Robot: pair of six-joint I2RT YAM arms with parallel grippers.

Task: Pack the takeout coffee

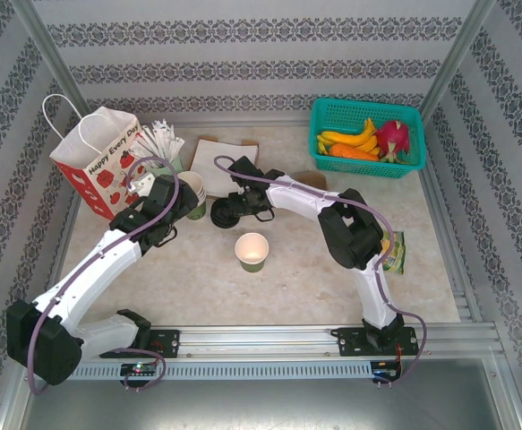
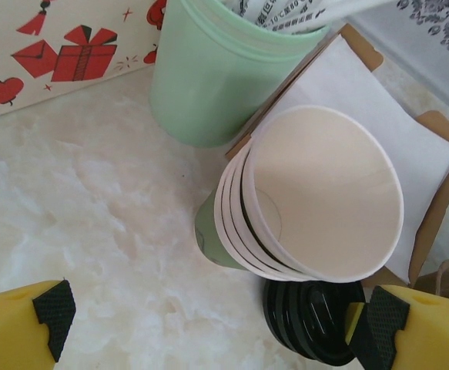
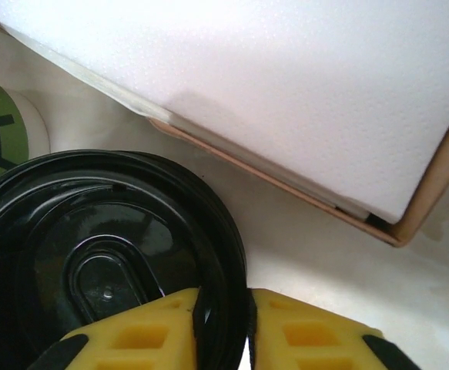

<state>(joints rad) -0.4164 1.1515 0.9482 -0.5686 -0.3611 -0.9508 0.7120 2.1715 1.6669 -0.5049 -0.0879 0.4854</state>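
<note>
Black plastic sat between the yellow fingers of my right pincer. They were pressed almost together, pinching the rim of the black lids. On that wrist camera a white sheet on brown cardboard lay just past the lids at 1 o'clock.

From overhead, the right arm rose from its base at 5 o'clock, folded at the elbow and reached toward 10 o'clock to the middle of the desk. The left arm stretched from 7 o'clock toward 1 o'clock, ending at the nested cups, which stood at 9 o'clock of the lids.

The left wrist camera gave me the detail. The left pincer was spread wide and gripping nothing, with the nested cups ahead of it, cream insides facing me. The lids lay touching that stack near the right pad. A pale green cup stood just beyond, at 11 o'clock.

Overhead added a single cup, upright and open, alone at 5 o'clock of the lids. It also showed a paper bag at 10 o'clock and a teal basket of fruit at 1 o'clock.
</note>
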